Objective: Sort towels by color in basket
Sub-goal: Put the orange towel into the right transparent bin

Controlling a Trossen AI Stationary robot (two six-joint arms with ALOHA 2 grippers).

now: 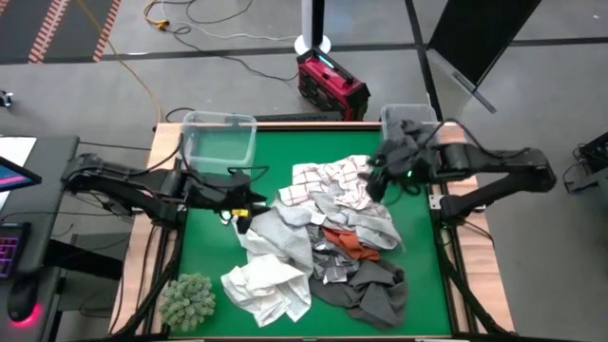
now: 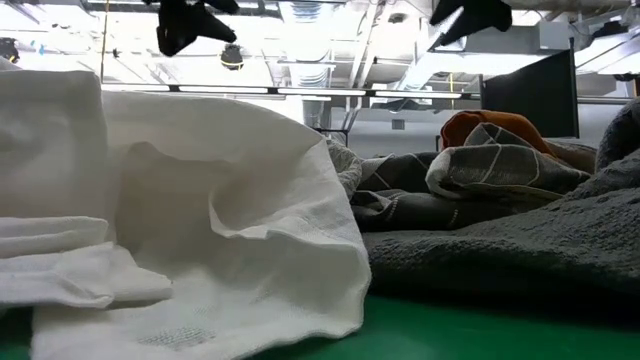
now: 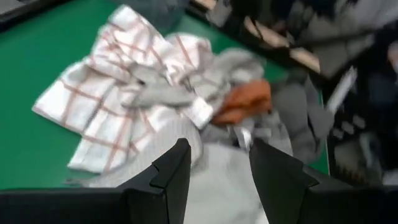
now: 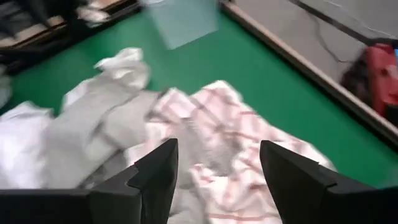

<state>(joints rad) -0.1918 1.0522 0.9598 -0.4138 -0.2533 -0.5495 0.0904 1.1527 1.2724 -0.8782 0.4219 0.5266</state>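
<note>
Two clear plastic bins sit on the green table, one (image 1: 220, 138) at eleven o'clock and one (image 1: 407, 120) at one o'clock. A single heap of towels (image 1: 323, 242) fills the centre; the exact count cannot be told. One fuzzy green clump (image 1: 186, 299) lies at seven o'clock.

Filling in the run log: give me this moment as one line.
left gripper: open, above light grey cloth towel | right gripper: open, above red-checked white cloth towel | right clear plastic bin: dark grey cloth towel inside

Green table (image 1: 209, 249), heaped towels (image 1: 323, 242), two clear bins (image 1: 219, 138), fuzzy grey-green clump (image 1: 187, 300)
</note>
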